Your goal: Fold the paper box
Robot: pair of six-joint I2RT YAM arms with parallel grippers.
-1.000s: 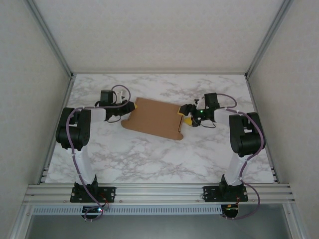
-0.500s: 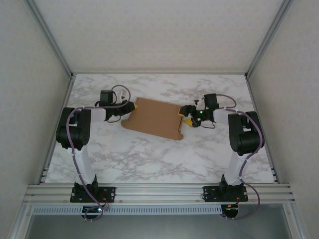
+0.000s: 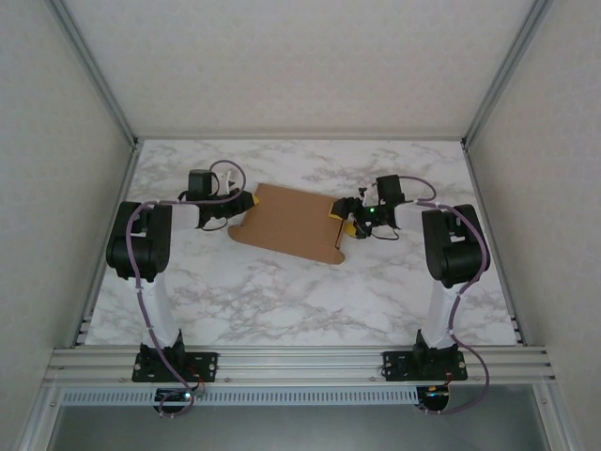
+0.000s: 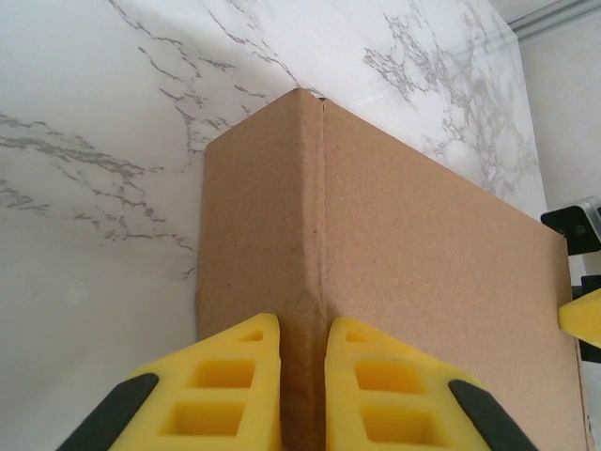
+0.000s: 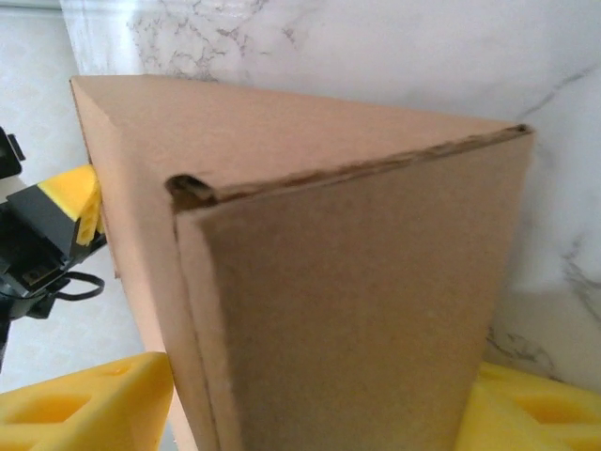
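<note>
Left claw (image 4: 302, 376) is nearly closed, its yellow pads pinching a thin folded crease at the left end of the box (image 3: 286, 224). Right claw (image 5: 319, 404) is spread wide with the box's right end panel standing between its pads. Can't tell if it's actually squeezing or just straddling it. The box lies slanted between the two claws, mid-table (image 3: 282, 301) and a bit to the far side.

What I'd worry about: that left pinch has very little cardboard in it, so any tug from the right could slide it straight out. If the right pads don't really grip, the raised panel probably springs flat again. And if both arms push inward, the big panel may buckle off-crease.
</note>
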